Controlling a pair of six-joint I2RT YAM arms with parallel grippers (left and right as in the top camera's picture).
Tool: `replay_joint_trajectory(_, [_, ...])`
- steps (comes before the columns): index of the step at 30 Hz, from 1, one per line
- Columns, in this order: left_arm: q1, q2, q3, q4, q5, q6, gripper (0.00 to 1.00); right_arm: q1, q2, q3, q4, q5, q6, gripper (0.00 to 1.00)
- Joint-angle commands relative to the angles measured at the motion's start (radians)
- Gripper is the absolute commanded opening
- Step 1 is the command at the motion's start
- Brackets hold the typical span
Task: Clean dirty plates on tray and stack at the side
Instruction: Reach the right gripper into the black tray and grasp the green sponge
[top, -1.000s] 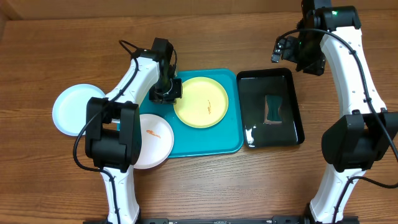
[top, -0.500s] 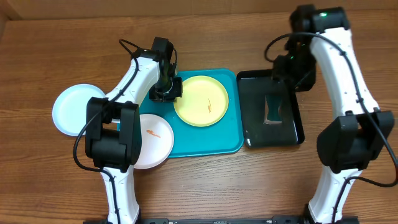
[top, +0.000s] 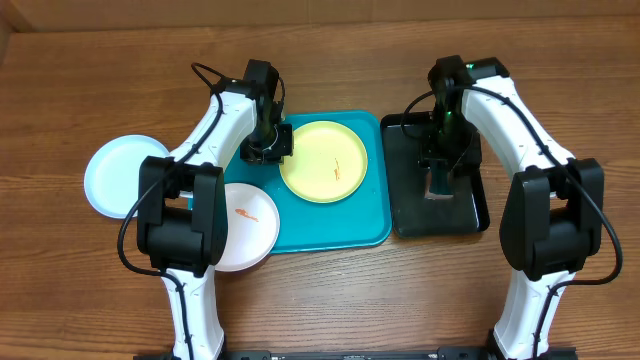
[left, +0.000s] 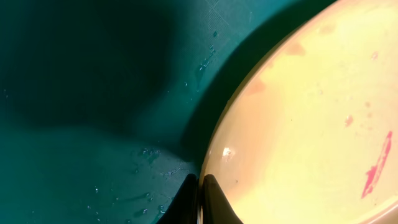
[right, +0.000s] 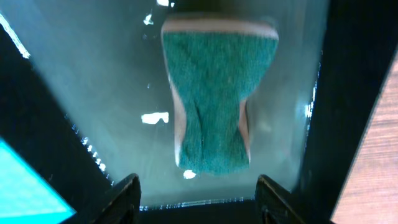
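The yellow-green plate (top: 323, 162) and white plate (top: 250, 225) carry orange-red smears; the tray (top: 340, 225) is turquoise, the sponge (right: 214, 93) green.

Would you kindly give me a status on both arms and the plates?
Left fingers shut on rim of yellow-green plate. Right fingers open over sponge in black tray. Plate smeared, nothing blocking it.

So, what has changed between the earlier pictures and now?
The right gripper swung from beyond the far edge of the black tray down over it. It now hovers open just short of the green sponge, not holding it. The left gripper stays shut on the rim of the yellow-green plate on the turquoise tray. The white plate and pale blue plate have not moved.
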Motion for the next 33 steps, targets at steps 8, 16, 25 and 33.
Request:
replay_joint_trajectory(8, [0.002,0.008,-0.003,0.004,-0.014,-0.001,0.04,-0.003,-0.010,-0.073,0.104,0.043,0.000,0.59])
replay_joint_trajectory(16, [0.002,0.008,-0.003,0.005,-0.014,-0.001,0.04,-0.009,-0.010,-0.130,0.185,0.063,0.000,0.60])
replay_joint_trajectory(25, [0.002,0.008,-0.003,0.008,-0.014,-0.001,0.04,-0.009,-0.010,-0.140,0.193,0.065,0.000,0.50])
replay_joint_trajectory(33, [0.002,0.008,-0.003,0.008,-0.014,-0.001,0.04,-0.008,-0.010,-0.166,0.238,0.057,0.027,0.50])
